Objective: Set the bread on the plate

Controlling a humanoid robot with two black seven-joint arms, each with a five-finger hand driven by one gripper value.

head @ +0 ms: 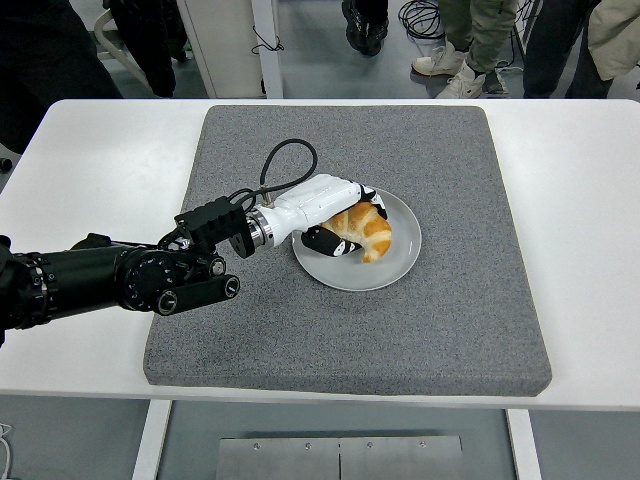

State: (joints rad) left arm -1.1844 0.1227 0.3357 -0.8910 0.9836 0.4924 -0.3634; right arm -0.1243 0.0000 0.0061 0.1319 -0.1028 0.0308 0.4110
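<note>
**Inspector:** What is recorded of the working hand?

**Assessor:** The left hand (pixel 335 212) is reached in from the left over the grey mat (pixel 460 300), and its fingers are closed around the bread (pixel 366 229). The white back of the hand is laid over the bread's left part; the dark fingers are seen curled beneath and beside it. The right hand is not seen.

**Inspector:** Where is the bread placed?

**Assessor:** It is held over the middle of the plate (pixel 395 262), low enough that contact with the plate's surface is judged likely, though this cannot be confirmed from above. The plate is set near the middle of the mat, which is spread on the white table (pixel 580 210).

**Inspector:** Why is it held so?

**Assessor:** The grip is taken from the side, so the bread can be lowered flat without being crushed. The near part of the plate is left bare, giving room for the fingers to be opened.

**Inspector:** What remains?

**Assessor:** Release is judged outstanding. A risk is noted that the bread could be dragged off the left rim when the hand is withdrawn.
</note>
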